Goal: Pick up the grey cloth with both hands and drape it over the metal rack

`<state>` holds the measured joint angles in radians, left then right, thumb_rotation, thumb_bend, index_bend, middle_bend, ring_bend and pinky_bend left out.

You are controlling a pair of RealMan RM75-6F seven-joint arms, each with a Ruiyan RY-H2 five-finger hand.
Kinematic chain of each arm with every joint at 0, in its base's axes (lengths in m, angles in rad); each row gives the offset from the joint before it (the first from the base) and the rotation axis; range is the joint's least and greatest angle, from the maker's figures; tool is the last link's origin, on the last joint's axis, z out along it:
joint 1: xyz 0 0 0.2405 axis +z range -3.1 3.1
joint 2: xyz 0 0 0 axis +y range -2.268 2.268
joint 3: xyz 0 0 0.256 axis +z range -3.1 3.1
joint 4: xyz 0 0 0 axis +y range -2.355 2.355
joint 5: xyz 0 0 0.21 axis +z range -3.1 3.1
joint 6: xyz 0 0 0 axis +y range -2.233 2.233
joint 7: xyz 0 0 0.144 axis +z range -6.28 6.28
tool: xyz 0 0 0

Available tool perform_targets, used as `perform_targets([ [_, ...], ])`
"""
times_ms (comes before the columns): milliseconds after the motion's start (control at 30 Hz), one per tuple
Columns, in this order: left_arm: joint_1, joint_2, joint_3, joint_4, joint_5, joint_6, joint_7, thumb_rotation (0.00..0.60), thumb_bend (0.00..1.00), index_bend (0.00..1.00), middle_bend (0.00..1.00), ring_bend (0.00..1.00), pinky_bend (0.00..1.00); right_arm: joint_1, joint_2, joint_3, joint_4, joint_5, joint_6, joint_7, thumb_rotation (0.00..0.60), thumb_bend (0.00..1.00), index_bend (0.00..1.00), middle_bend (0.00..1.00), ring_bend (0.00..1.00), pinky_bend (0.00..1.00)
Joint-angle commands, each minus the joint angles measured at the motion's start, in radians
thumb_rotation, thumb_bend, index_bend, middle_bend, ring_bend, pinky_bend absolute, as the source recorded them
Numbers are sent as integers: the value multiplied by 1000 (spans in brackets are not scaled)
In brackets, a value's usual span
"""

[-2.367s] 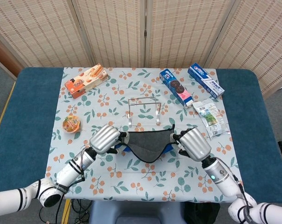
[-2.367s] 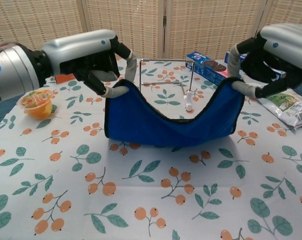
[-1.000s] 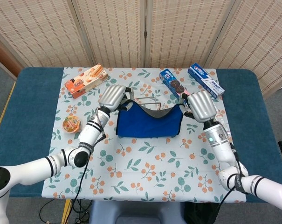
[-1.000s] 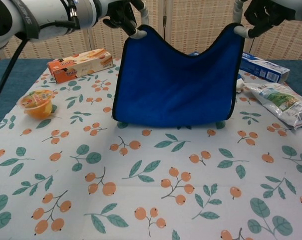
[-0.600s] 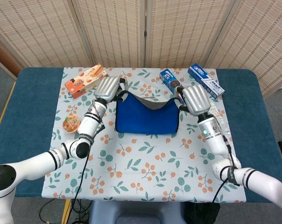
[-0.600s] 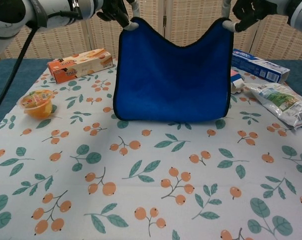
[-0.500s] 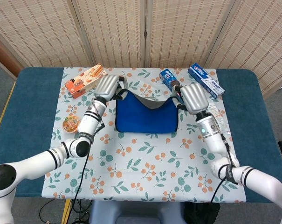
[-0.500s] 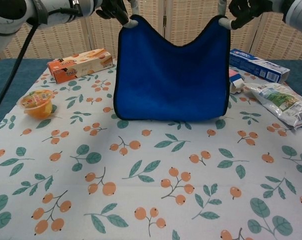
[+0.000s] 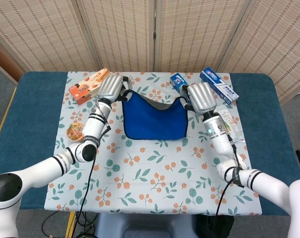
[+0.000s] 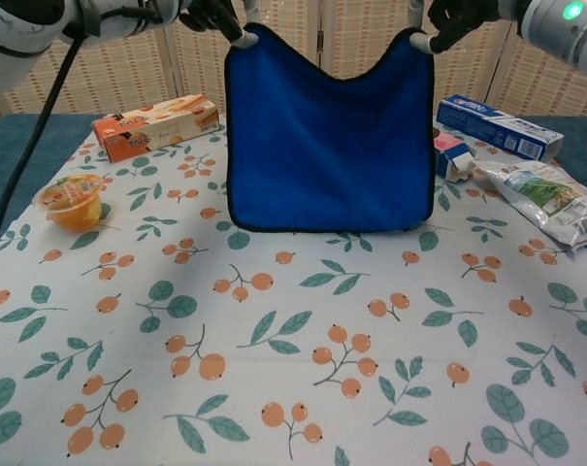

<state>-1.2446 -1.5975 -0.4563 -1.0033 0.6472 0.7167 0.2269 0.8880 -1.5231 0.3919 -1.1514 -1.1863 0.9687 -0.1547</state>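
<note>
I have the cloth (image 10: 330, 131) lifted off the desk (image 9: 33, 124), stretched between my two hands and hanging as a flat sheet whose top edge sags in the middle. My left hand (image 9: 111, 87) grips the upper left corner and my right hand (image 9: 200, 97) grips the upper right corner, fingers (image 10: 421, 41) curled closed around the fabric on both sides. In the chest view the cloth shows its blue face, its lower hem hanging just above the patterned tablecloth (image 10: 293, 369), and parts of both hands and arms reach into frame at the top. The head view gives me more of both hands and both forearms, and a grey strip of the cloth's other side along the sagging top edge. The metal rack is not visible to me in either view; I cannot tell where it stands relative to the cloth. Around it I see an orange box (image 9: 90, 85) beside my left hand, a jelly cup (image 10: 72, 202), a biscuit box (image 10: 452, 155) near my right hand, a toothpaste box (image 10: 498, 125) and a foil packet (image 10: 552, 202).
</note>
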Motion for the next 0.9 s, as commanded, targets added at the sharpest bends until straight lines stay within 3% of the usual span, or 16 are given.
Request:
perform_targets([
  [33,-11,-12,-4,37,-24,-4,10,600,396,612,1000,978,1000,23,-22,4,34,20,-21,-3,600,499,639,853,778,877],
  [400,-24,-35,0,123,-65,-31,30,600,396,611,1000,978,1000,66,-65,14,97,59,-47,2,600,499,638,852,778,877],
  [900,-41,-68,18,176,-76,-57,71,600,395,595,1000,970,1000,138,-126,44,189,162,-86,-83,600,491,638,848,778,877],
])
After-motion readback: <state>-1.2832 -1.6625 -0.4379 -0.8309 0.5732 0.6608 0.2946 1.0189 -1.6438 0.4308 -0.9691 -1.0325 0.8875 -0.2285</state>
